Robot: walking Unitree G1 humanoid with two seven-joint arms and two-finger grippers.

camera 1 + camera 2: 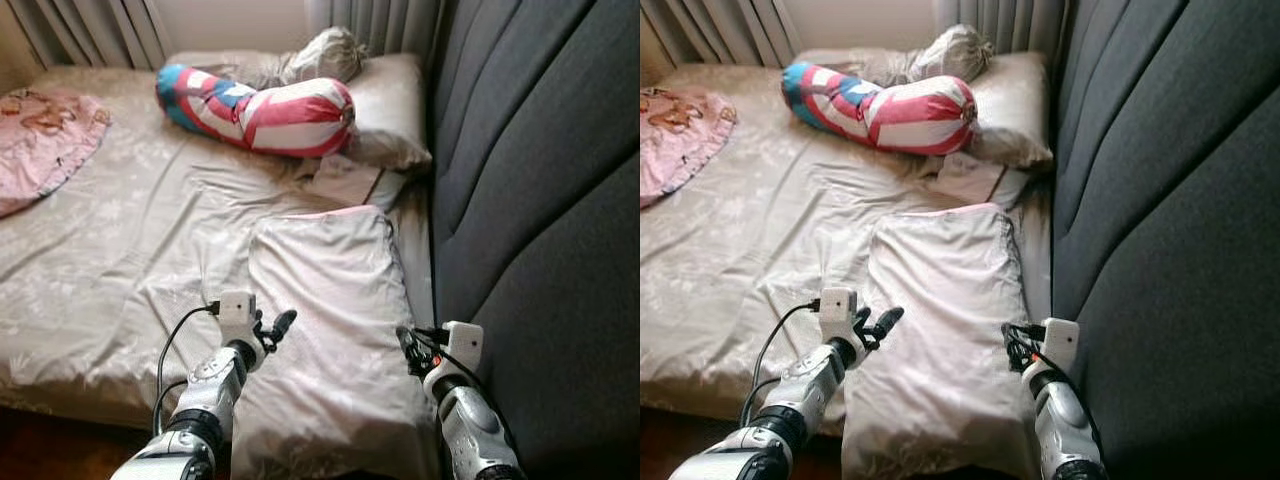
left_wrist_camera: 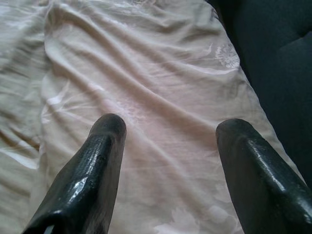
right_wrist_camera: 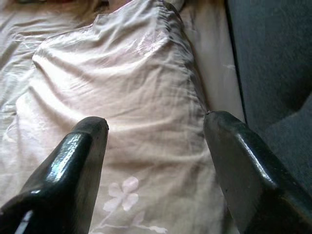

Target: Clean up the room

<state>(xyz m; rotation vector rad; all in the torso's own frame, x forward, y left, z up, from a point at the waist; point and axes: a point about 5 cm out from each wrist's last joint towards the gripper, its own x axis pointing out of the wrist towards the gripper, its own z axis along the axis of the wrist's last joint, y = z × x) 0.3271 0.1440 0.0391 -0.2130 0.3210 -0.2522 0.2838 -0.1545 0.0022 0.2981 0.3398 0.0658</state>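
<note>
a pale floral cloth is lying flat at the near end of the bed [image 1: 130, 220], its long right edge running just beside the dark grey padded headboard [image 1: 540, 180]. the left gripper [image 1: 272, 330] is being held over the cloth's left edge, with its 2 black fingers [image 2: 97, 165] being kept spread apart above the fabric and nothing between them. the right gripper [image 1: 408, 350] is being held over the cloth's right edge, next to the headboard, and its fingers [image 3: 78, 161] are likewise being kept wide apart with nothing gripped. whether either gripper is touching the cloth cannot be told. a red, white and blue striped bolster [image 1: 260, 110] is lying across the far end of the bed, resting against a pillow [image 1: 385, 115] in the corner, with a knotted cloth bundle [image 1: 325, 52] behind it. a pink patterned blanket [image 1: 45, 135] is lying at the far left. curtains [image 1: 90, 30] are hanging behind the bed.
</note>
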